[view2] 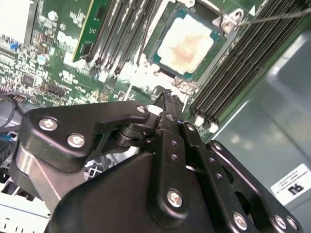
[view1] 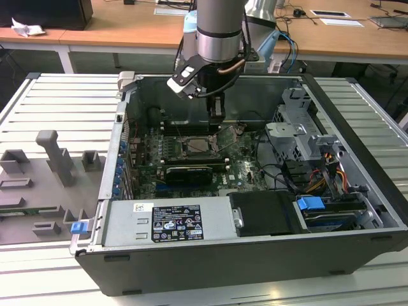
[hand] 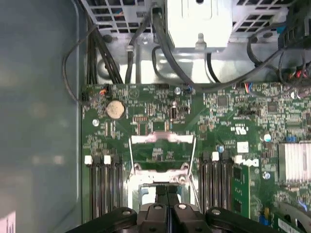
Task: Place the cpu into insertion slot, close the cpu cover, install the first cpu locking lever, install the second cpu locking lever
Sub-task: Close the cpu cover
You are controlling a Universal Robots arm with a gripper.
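The cpu (view2: 187, 43), a small square chip with a dull beige metal face, lies flat in the insertion slot (view1: 194, 148) on the green motherboard. The cpu cover (hand: 163, 139), a thin silver frame, stands swung back from the slot, and the board shows through its window. A thin wire locking lever (view2: 272, 17) runs past one corner of the slot. My gripper (hand: 166, 189) hangs just above the slot's edge beside the cover's hinge side. Its two black fingers are pressed together with nothing between them. The gripper (view2: 167, 95) sits a short way from the chip, apart from it.
Long black memory slots (hand: 102, 187) flank the socket on both sides. Black cables (hand: 160, 43) and a metal drive cage (view1: 299, 127) crowd the case at the exterior view's right. The power supply (view1: 172, 220) lines the near side. Grey fixtures (view1: 54, 159) stand outside the case.
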